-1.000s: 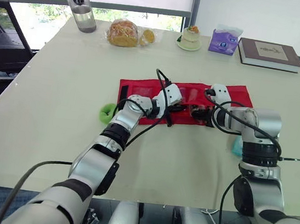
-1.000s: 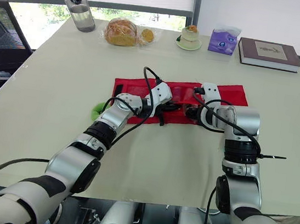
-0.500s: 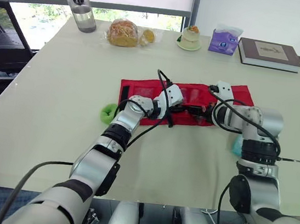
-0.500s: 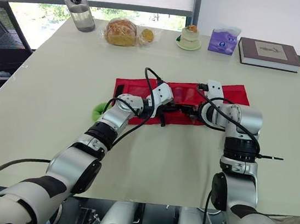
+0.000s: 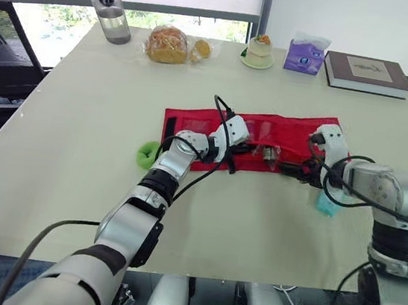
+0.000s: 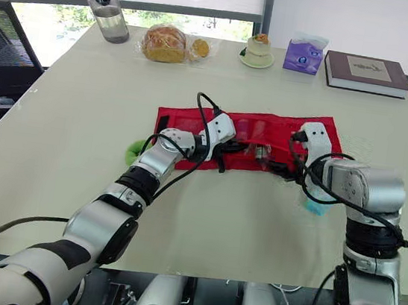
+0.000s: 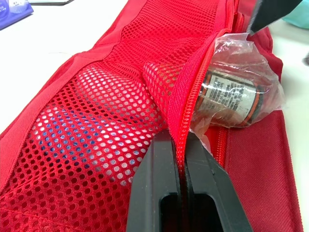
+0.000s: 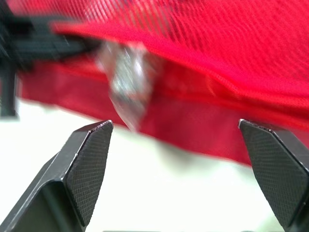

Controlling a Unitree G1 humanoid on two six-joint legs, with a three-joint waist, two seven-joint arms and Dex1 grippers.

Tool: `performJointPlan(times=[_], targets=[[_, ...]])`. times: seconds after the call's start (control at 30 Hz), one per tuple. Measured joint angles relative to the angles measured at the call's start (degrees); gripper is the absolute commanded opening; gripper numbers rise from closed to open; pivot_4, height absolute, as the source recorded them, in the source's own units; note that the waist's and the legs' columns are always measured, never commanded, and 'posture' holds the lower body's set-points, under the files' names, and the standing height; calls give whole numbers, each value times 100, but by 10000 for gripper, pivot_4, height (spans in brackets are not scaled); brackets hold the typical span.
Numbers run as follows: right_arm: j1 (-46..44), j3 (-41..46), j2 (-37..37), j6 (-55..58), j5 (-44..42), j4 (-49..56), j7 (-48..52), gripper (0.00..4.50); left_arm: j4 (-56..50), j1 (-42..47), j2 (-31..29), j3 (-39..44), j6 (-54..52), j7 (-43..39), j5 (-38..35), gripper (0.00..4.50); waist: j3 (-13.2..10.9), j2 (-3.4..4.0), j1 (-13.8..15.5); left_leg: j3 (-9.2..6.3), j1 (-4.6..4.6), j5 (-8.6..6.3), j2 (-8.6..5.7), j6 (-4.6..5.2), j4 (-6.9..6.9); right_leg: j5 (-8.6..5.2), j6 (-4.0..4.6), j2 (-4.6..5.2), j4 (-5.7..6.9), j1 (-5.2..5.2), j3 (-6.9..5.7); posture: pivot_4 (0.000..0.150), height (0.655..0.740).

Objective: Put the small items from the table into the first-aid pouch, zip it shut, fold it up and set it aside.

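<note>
Main risk: the plastic-wrapped vial (image 7: 231, 94) isn't seated. It sits at the mouth of the mesh pocket (image 7: 96, 111), partly under the lifted lip, with most of the wrap showing outside. If the zip runs now, the loose plastic likely jams in the teeth.

Second risk: the left gripper (image 7: 178, 141) is pinched shut on the red zipper edge (image 7: 193, 77) and holds the pocket open. If that pinch slips, the lip drops on the vial and blocks it.

The right gripper (image 8: 176, 125) has its fingers spread wide and holds nothing. It's low over the near edge of the first-aid pouch (image 5: 290, 130), with the vial just beside it, toward the left gripper. A sideways brush from there could roll the vial onto the counter (image 5: 82, 106) instead of into the pocket.

The pouch lies unfolded, flat, mid-counter.

Not done loading either (my read): a green item (image 5: 146, 154) lies off the pouch's left end and a teal one (image 5: 325, 204) by the right forearm, both outside.
</note>
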State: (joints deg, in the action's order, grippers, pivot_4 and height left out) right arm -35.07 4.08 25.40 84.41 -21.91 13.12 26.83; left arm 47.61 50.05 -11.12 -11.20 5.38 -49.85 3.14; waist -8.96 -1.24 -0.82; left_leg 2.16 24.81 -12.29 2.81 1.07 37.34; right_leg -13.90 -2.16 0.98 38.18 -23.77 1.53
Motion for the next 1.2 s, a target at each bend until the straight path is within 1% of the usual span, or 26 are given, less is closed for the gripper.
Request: performJointPlan(times=[0.1, 0.13, 0.2, 0.23, 0.27, 0.57, 0.77, 1.0, 1.2], targets=[[113, -194, 63, -110, -129, 185, 95, 20494, 5, 0, 9, -1, 0, 0, 0, 0, 0, 0, -1, -2, 0, 0, 0, 0, 0, 0, 0, -1, 0, 0, -1, 1500, 7400], [125, -266, 47, -159, -144, 231, 100, 15264, 5, 0, 14, -2, 0, 0, 1, 0, 0, 0, 0, -2, 0, 0, 0, 0, 0, 0, 0, -1, 0, 0, 0, 1500, 7400], [165, -403, -27, -273, -147, 246, 76, 6416, 6, 0, 30, -2, 0, 1, 1, 0, 0, 0, 1, -1, 0, 0, 0, 0, 1, 0, -1, -1, 0, 0, 0, 1500, 7400], [183, -450, -63, -317, -145, 239, 65, 1079, 6, 0, 35, -3, 1, 1, 1, 0, 0, 0, 1, -1, 1, 0, 0, 0, 1, 0, -1, -1, 0, 0, 0, 1500, 7400], [202, -525, -125, -403, -131, 201, 35, 104, 6, 0, 36, -4, 1, 1, 1, 0, 0, 0, 4, -1, 1, 0, 0, 0, 1, 0, 0, -1, -1, 0, 0, 1500, 7400], [201, -687, -481, -964, -13, -290, -201, 104, 6, 0, 12, -4, 7, -9, 2, 0, 0, 0, 4, -2, 2, 0, 1, 0, 0, 0, -1, -2, -5, 1, -1, 1500, 7400], [-39, -755, -882, -1824, 250, -981, -447, 104, -11, -1, 12, -7, 6, -7, 3, 0, 0, 0, 1, 1, 2, 0, 1, 0, 1, 0, -1, -2, -6, 0, 0, 1500, 7400], [-75, -596, -1117, -2378, 382, -1347, -693, 104, -237, -96, -11, -54, 4, -45, 5, 0, 0, 0, -3, 2, 3, 0, 2, 0, -2, 0, -1, -2, -8, 0, 0, 1500, 7400], [-122, -337, -1516, -2714, 391, -1600, -1004, 104, -364, -154, -42, -55, -4, -46, 6, 0, -1, 1, -13, 2, 2, 0, 5, 0, -3, 1, 0, -5, -8, -1, 1, 1500, 7400]])
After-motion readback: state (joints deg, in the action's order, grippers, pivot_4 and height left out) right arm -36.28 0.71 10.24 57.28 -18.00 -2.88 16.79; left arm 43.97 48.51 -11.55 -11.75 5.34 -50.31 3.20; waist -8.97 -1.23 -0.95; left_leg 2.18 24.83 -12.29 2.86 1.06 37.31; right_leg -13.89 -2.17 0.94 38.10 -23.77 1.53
